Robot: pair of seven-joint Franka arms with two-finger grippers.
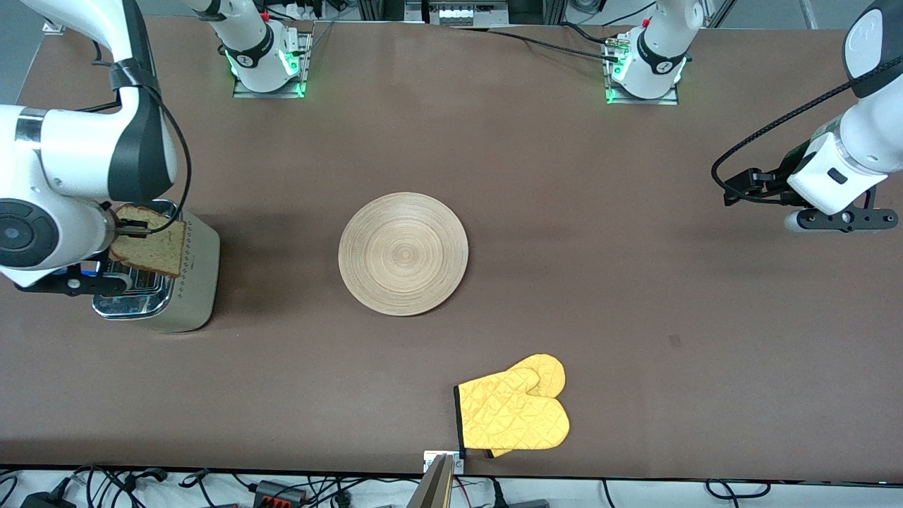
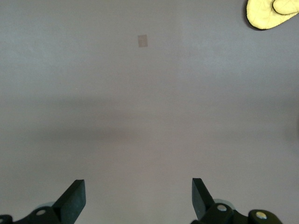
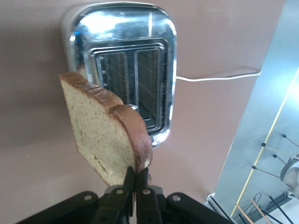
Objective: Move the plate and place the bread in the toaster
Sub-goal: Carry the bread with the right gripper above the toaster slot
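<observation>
Gripping the bread (image 3: 105,135) by its crust, our right pincer (image 3: 136,179) holds the pale brown slice over the toaster (image 1: 176,282), whose 2 dark slots lie bare. Our left pincer (image 2: 138,198) waits wide open and empty over bare bench (image 1: 600,282). We see the ringed wooden plate (image 1: 403,253) mid-bench, with yellow oven mitts (image 1: 515,413) nearer the camera.

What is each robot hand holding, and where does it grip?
The right gripper pinches the bread by one crust edge, over the toaster. The left gripper is open and holds nothing, over bare table.
</observation>
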